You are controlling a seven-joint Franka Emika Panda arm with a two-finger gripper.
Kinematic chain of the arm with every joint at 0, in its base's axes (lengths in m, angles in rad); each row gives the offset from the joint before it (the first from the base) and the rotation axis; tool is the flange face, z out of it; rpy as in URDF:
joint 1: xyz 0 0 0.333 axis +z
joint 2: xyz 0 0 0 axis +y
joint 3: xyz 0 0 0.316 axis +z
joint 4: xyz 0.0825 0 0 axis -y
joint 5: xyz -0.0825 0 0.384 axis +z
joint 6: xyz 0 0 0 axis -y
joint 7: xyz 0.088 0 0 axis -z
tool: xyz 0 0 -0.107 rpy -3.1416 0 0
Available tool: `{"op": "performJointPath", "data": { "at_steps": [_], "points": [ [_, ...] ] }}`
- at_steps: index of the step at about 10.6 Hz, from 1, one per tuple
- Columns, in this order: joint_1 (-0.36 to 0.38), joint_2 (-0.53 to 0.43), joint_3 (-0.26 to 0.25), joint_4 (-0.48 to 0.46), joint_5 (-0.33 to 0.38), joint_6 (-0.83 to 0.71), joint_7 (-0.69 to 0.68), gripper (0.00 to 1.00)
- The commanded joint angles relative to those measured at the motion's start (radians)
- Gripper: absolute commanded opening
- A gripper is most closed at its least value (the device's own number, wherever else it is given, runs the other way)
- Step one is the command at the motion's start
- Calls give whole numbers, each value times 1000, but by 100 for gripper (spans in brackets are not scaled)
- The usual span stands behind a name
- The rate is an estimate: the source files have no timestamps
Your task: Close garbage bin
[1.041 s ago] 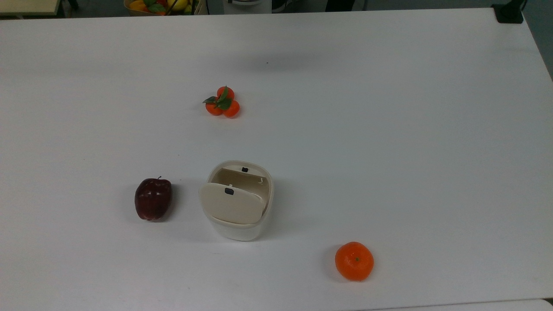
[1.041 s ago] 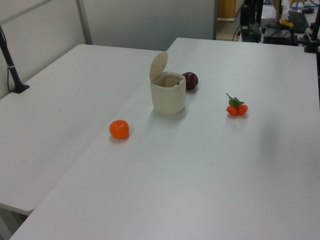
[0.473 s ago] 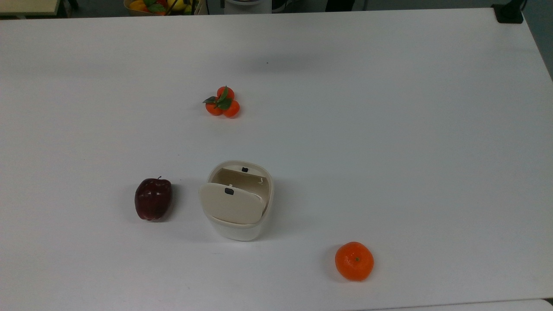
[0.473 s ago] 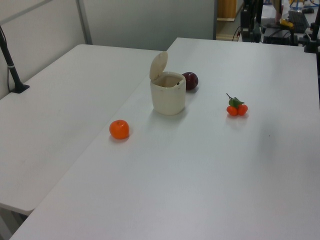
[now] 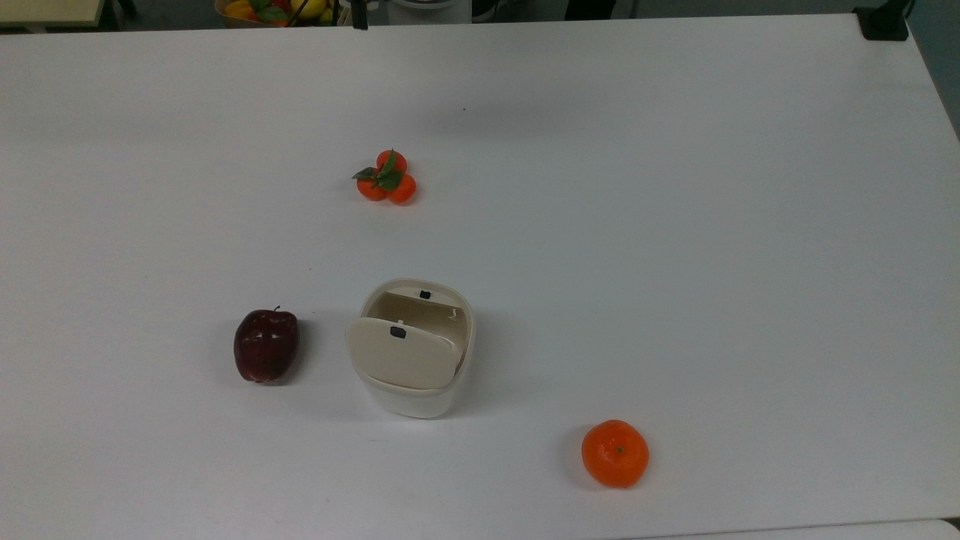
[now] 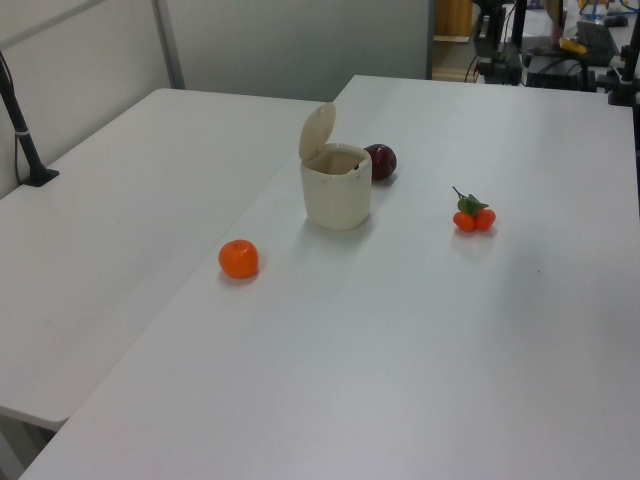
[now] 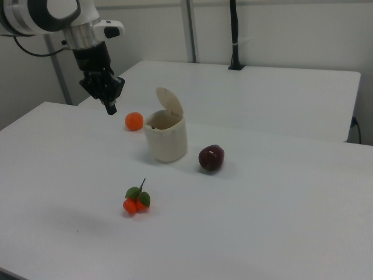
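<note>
Above the table (image 7: pixel 245 192), gripper (image 7: pixel 111 107) points down

The black two-finger gripper (image 7: pixel 111 107) stands closed and empty. The top view's edge cuts off a basket of fruit (image 5: pixel 281 10).

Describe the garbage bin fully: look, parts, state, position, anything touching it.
The garbage bin is a small cream-white, plastic-looking tub with a rounded-square mouth. Its beige hinged lid stands raised, so it is open; a black latch square sits on the lid and another on the rim. It stands upright on the white table, nothing else touching it.
</note>
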Motion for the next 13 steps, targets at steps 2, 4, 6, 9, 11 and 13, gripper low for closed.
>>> {"op": "performJointPath", "data": {
  "at_steps": [2,4,6,9,11,13],
  "points": [
    [6,55,-5,5,22,183,116,0],
    [7,103,-5,8,17,318,163,0],
    [7,137,-5,6,5,465,200,0],
    [0,198,-7,6,5,715,257,0],
    [-5,250,-7,8,5,883,257,0],
    [-5,307,-8,6,5,1054,256,0]
  ]
}}
